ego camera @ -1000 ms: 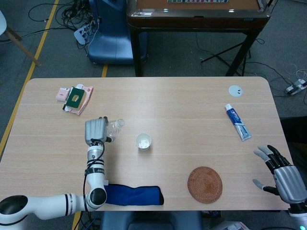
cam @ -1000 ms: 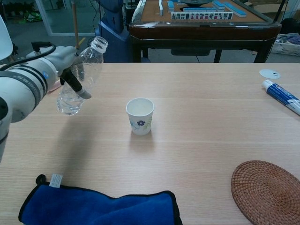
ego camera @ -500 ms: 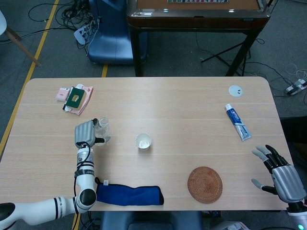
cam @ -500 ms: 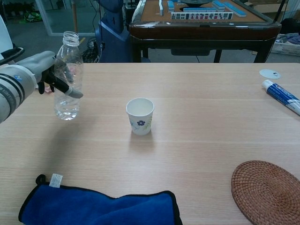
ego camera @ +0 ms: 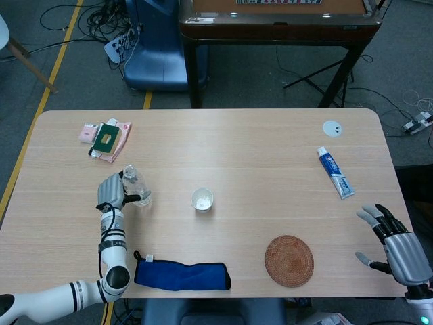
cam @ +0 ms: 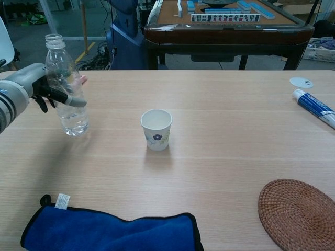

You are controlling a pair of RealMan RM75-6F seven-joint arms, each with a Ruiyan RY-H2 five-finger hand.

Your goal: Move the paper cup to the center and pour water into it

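A white paper cup [cam: 156, 129] with a small flower print stands upright near the middle of the table [ego camera: 257, 169]; from above, the paper cup [ego camera: 202, 200] shows an open mouth. To its left my left hand [cam: 36, 85] grips a clear, uncapped plastic water bottle [cam: 66, 86], upright with its base a little above the tabletop. The head view shows the same left hand [ego camera: 110, 191] around the bottle [ego camera: 134, 187]. My right hand [ego camera: 397, 245] hovers open off the table's near right corner, fingers spread, holding nothing.
A blue cloth [cam: 110, 229] lies along the near edge left of centre. A round woven coaster [cam: 299, 213] sits near right. A toothpaste tube [ego camera: 335, 172] and a small white disc [ego camera: 331, 128] lie far right. Cards and packets [ego camera: 106, 139] rest far left.
My left hand has swung the bottle from tilted toward the cup back to upright and carried it left, away from the cup, at about the same height. The right hand has barely moved.
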